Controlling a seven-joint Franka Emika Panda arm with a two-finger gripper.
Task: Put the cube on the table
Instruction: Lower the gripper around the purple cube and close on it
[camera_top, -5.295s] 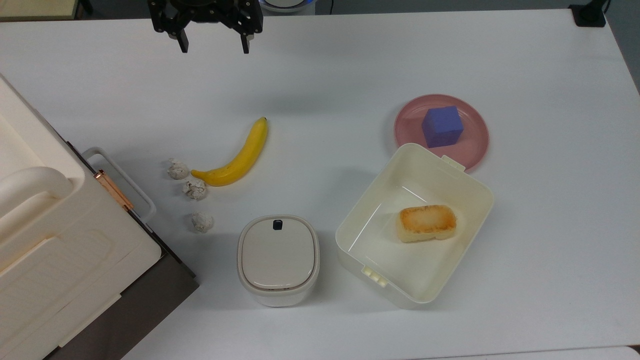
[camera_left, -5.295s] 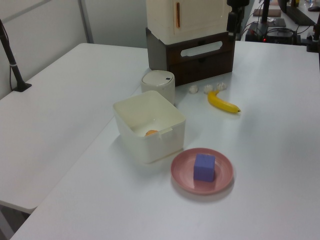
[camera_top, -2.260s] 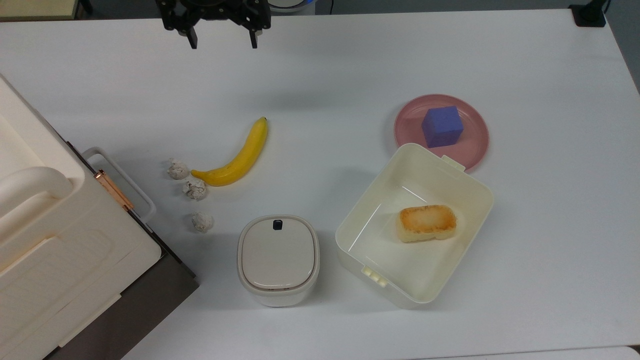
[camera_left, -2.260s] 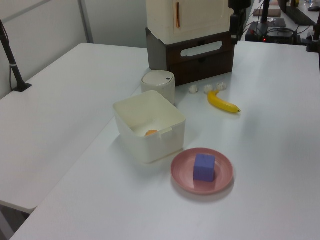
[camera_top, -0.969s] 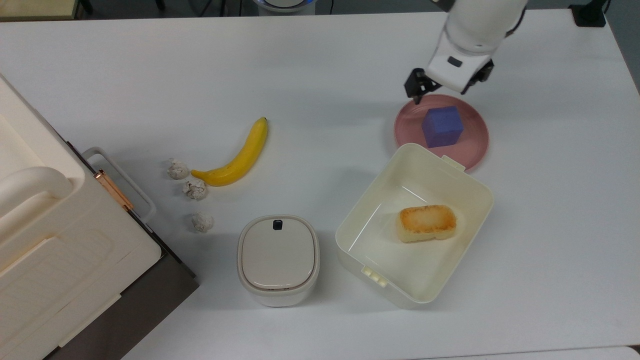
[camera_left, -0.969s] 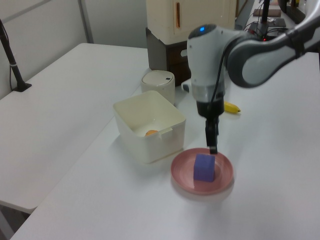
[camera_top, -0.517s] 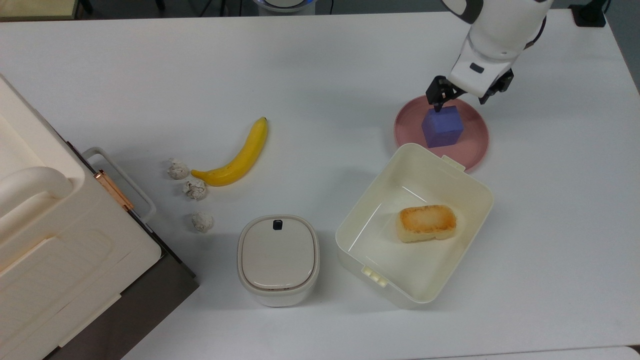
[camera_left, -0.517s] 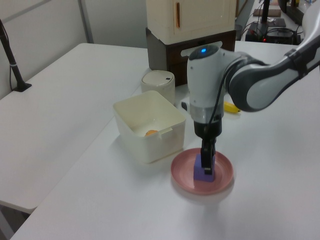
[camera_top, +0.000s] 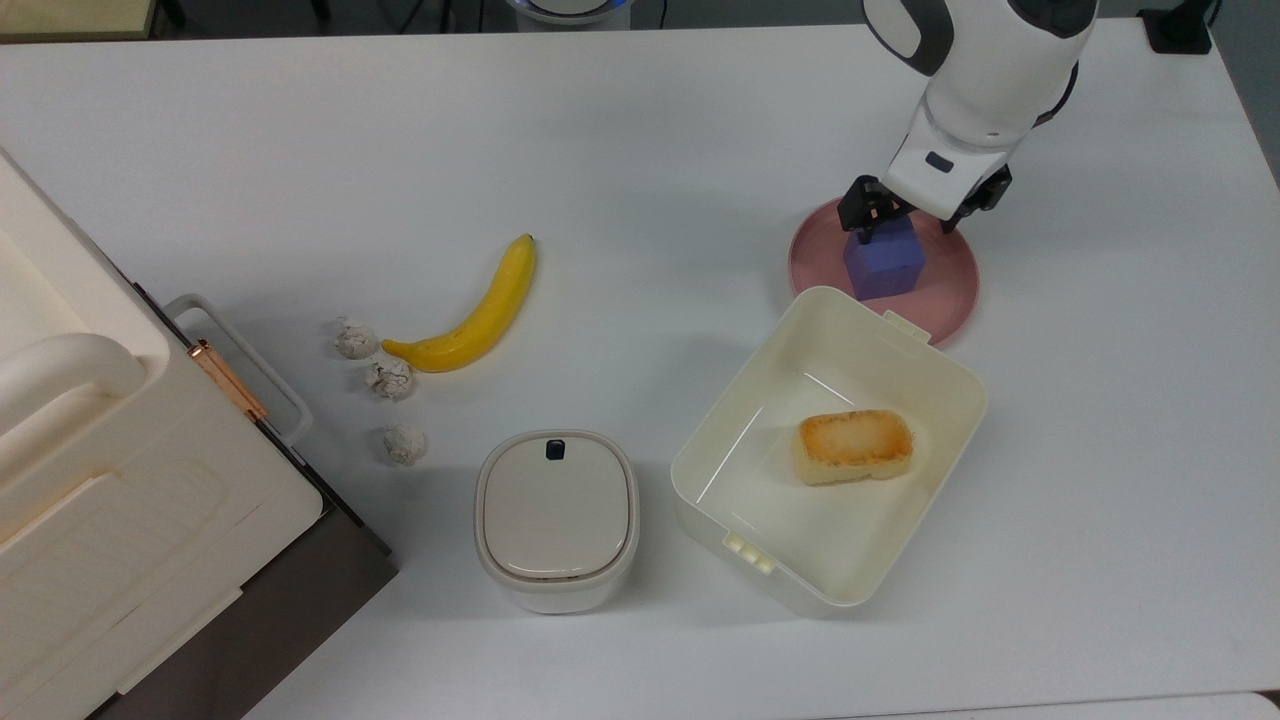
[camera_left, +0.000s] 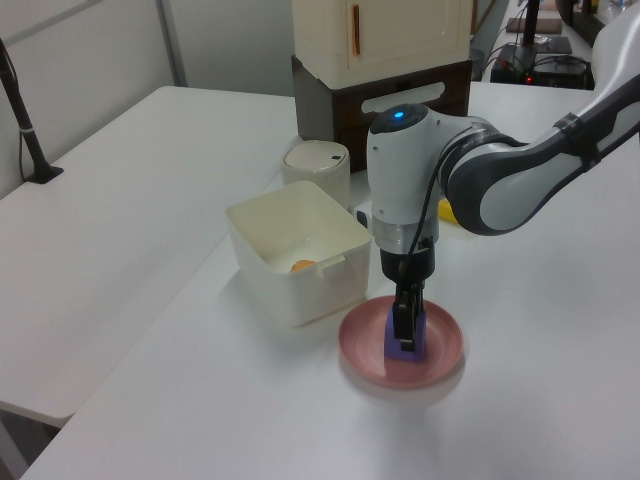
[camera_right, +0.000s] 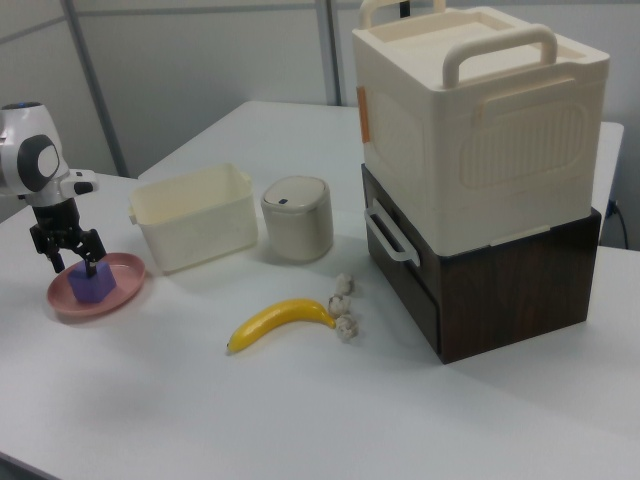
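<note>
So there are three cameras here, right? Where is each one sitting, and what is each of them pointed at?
Top view: overhead, looking straight down on the table; the white arm reaches in from the upper right, its claw at the cube on the pink plate.
Left view: off the plate end, looking along the table toward the stacked boxes; arm and claw show.
Right view: off the opposite end, stacked boxes nearest; arm far left, claw.
All three share cube, plate and open container.
</note>
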